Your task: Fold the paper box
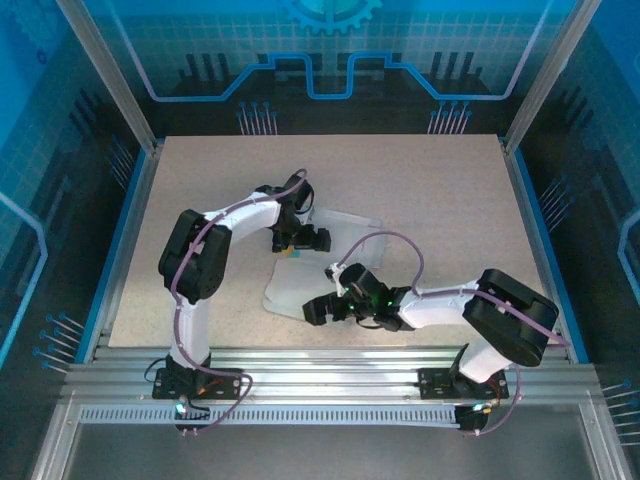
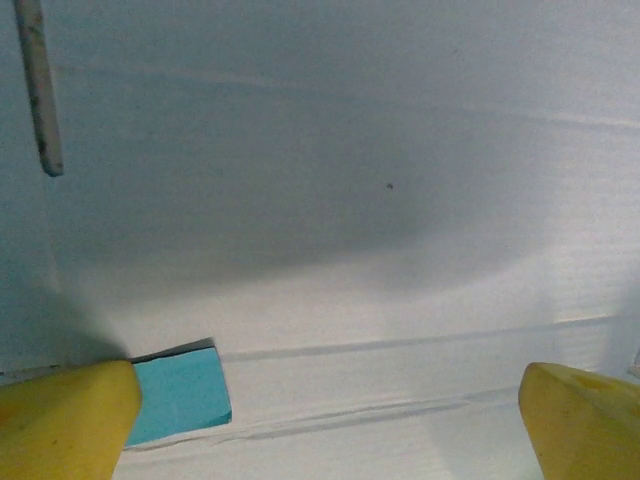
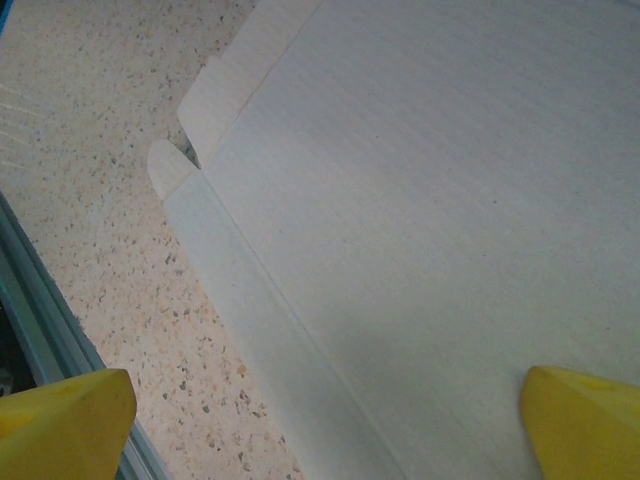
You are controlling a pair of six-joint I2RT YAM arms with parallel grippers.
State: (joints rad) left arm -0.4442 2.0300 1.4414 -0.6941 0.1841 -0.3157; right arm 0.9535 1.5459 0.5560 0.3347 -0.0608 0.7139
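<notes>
At the middle of the table [image 1: 440, 220], you are seeing the paper box [image 1: 292, 290] lying flat, white side up; the left gripper [image 1: 300, 243] is hanging wide-spread over its far half, the right gripper [image 1: 328, 300], equally spread, over its near edge.

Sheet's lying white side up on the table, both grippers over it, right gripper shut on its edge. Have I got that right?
The right gripper is open, not shut on the edge: the right wrist view shows its yellow fingers spread wide above the paper box, gripping nothing. The rest stands: white side up on the table, left gripper over it too.
</notes>
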